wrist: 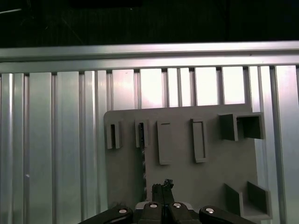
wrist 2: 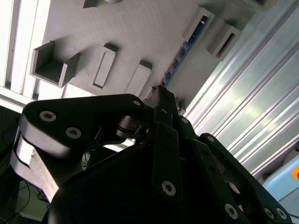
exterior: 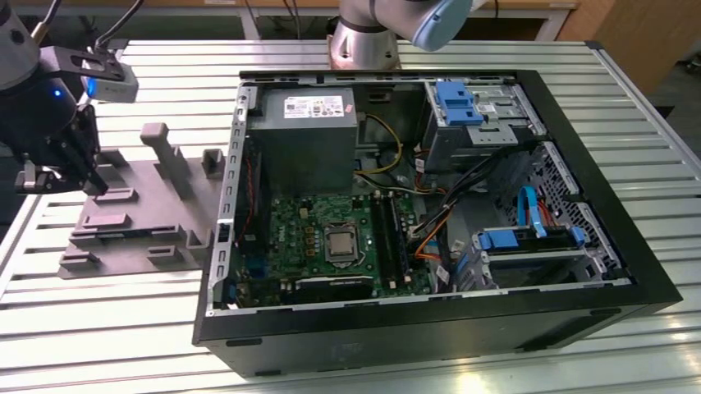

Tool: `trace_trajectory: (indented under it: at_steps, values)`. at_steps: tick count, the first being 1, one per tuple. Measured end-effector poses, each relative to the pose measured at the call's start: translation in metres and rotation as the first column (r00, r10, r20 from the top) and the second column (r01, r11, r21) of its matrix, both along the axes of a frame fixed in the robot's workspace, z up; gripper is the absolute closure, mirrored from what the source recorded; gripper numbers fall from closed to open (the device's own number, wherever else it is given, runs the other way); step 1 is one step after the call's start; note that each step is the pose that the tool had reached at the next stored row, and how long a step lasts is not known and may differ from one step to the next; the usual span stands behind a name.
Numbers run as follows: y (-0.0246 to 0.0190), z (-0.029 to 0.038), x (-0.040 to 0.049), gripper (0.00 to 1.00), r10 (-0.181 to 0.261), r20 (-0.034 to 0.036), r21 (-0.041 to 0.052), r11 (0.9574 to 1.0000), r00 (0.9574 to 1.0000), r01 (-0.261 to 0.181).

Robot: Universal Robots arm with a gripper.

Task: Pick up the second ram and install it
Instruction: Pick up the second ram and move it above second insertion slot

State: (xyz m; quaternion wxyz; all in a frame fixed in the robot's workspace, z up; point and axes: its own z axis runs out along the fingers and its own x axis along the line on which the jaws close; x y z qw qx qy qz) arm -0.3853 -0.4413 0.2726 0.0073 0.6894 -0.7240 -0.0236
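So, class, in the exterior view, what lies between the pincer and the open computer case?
Between pincer and case lies the grey slotted tray, resting on the slatted table, as the exterior view shows.
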Motion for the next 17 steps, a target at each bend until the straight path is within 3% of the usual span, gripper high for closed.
trace_trajectory:
  at_steps: [17]
  values:
    - [-0.0003, -0.0109, 0.0, 0.89, 0.0, 0.0, 0.0, 1.0, 1.0, 0.0]
